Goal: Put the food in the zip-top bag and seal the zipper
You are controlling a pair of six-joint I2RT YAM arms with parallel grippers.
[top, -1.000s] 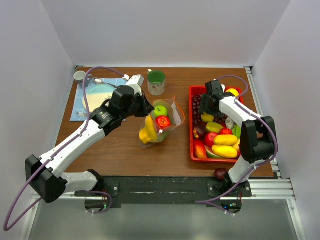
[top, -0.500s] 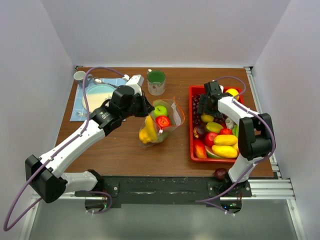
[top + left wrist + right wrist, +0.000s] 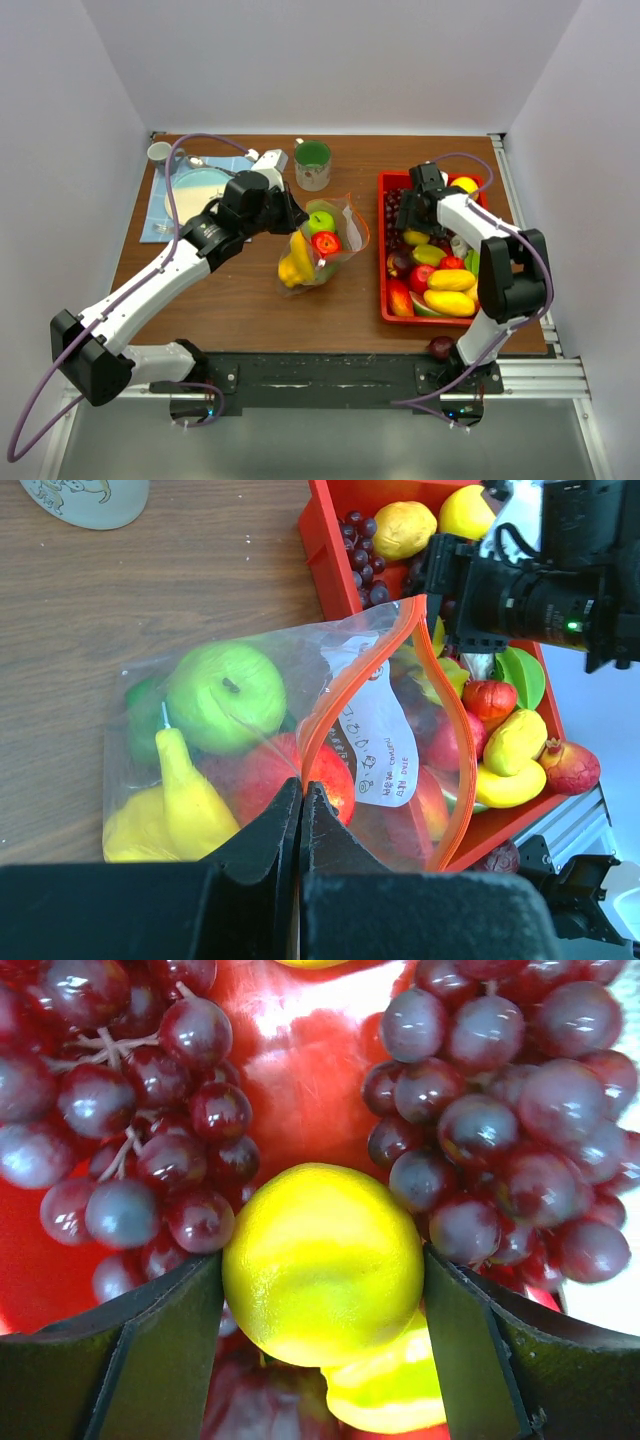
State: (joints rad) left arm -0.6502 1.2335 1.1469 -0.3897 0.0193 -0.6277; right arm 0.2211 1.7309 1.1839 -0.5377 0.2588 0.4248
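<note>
1. A brown wooden desk point(image 3: 240, 300) stands between plain white walls, with both arms bolted at its near edge.
2. The clear bag point(image 3: 200, 670) lies near the middle of the desk, left of the red tray point(image 3: 385, 300) and apart from it.
3. The bag's mouth gapes open toward the tray, and the zipper point(image 3: 325, 705) curves around it as an orange-red loop.
4. Inside the bag are a green apple point(image 3: 225, 695), a yellow pear point(image 3: 180, 800) and a red apple point(image 3: 325, 770), all pressed close together.
5. The left pincer point(image 3: 300, 805) is pressed together, pinching the zipper on the left side of the mouth.
6. The right pincer point(image 3: 322, 1280) is low over the far part of the tray, its two fingers touching both sides of a yellow fruit point(image 3: 322, 1255) and gripping it.
7. Bunches of dark purple grapes point(image 3: 150, 1140) lie on either side of that fruit on the tray floor.
8. The rest of the tray holds more yellow, red and green fruit heaped together.
9. One dark purple fruit point(image 3: 440, 347) sits off the tray at the desk's near edge.
10. A green mug point(image 3: 313, 165) stands behind the bag; a plate point(image 3: 195, 185) and a small white cup point(image 3: 159, 152) are at the far left.
</note>
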